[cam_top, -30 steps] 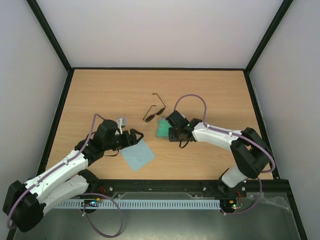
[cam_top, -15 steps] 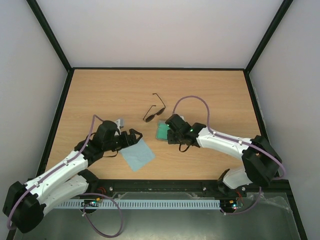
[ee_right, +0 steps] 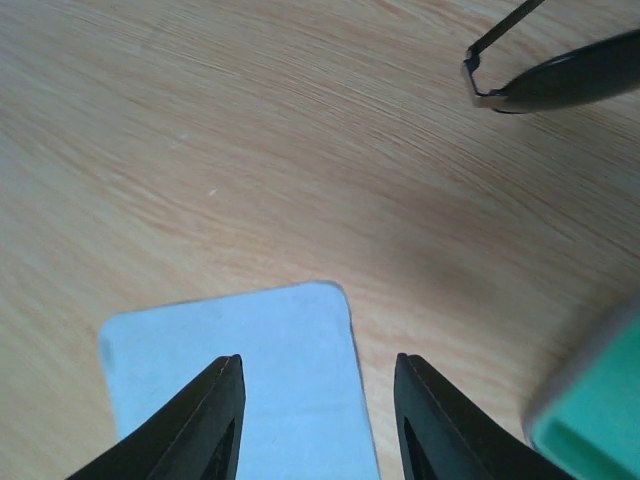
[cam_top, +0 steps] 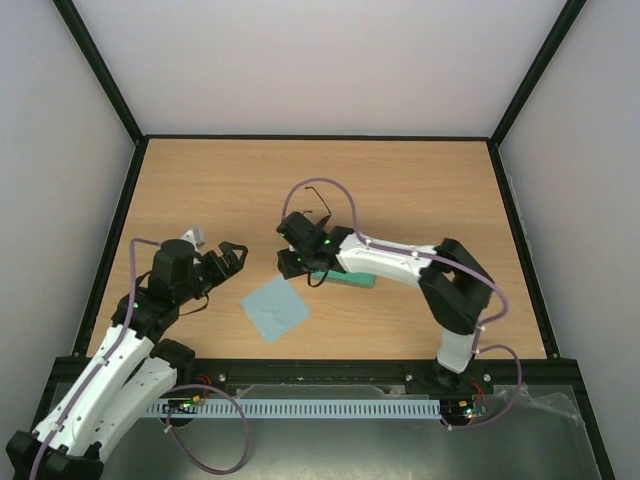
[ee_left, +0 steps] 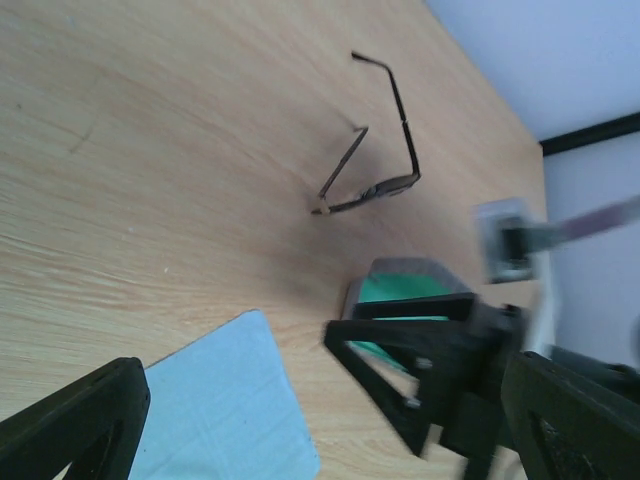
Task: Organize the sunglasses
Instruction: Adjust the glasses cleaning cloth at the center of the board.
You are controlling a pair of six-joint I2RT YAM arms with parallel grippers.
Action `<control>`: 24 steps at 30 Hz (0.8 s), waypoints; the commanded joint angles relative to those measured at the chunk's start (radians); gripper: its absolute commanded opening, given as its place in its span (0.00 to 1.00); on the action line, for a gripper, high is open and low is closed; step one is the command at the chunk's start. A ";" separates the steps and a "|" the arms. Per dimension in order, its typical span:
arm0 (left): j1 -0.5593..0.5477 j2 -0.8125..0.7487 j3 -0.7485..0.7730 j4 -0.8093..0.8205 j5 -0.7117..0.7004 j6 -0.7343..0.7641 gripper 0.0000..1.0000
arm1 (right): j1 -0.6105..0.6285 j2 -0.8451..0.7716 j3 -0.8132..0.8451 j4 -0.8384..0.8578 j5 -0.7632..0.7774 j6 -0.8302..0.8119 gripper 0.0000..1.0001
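The sunglasses (ee_left: 372,160) lie unfolded on the wooden table, thin dark frame, temple arms spread. In the top view one temple arm (cam_top: 317,191), the tip of the other and part of a lens show behind my right wrist. In the right wrist view a lens (ee_right: 570,82) shows at the top right. My right gripper (cam_top: 285,262) is open and empty, just above the far corner of the light blue cloth (ee_right: 240,400), near the sunglasses. It also shows in the left wrist view (ee_left: 420,380). My left gripper (cam_top: 234,256) is open and empty, left of the cloth (cam_top: 275,309).
The grey, green-lined case (cam_top: 348,279) lies open beside my right forearm, right of the cloth. It also shows in the left wrist view (ee_left: 405,292) and at the right edge of the right wrist view (ee_right: 595,410). Black frame rails border the table.
My right gripper has swung left from over the case to the cloth's far corner, uncovering the case. My left arm has pulled back to the left, away from the cloth.
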 commanded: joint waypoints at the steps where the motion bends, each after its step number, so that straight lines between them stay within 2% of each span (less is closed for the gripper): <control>1: 0.035 -0.039 0.056 -0.101 -0.016 0.005 0.99 | 0.013 0.137 0.093 -0.076 0.027 -0.053 0.43; 14: 0.046 -0.039 0.037 -0.097 0.000 0.012 0.99 | 0.038 0.290 0.180 -0.078 0.063 -0.064 0.23; 24: 0.049 -0.042 0.023 -0.090 0.009 0.013 0.99 | 0.044 0.324 0.197 -0.094 0.127 -0.064 0.22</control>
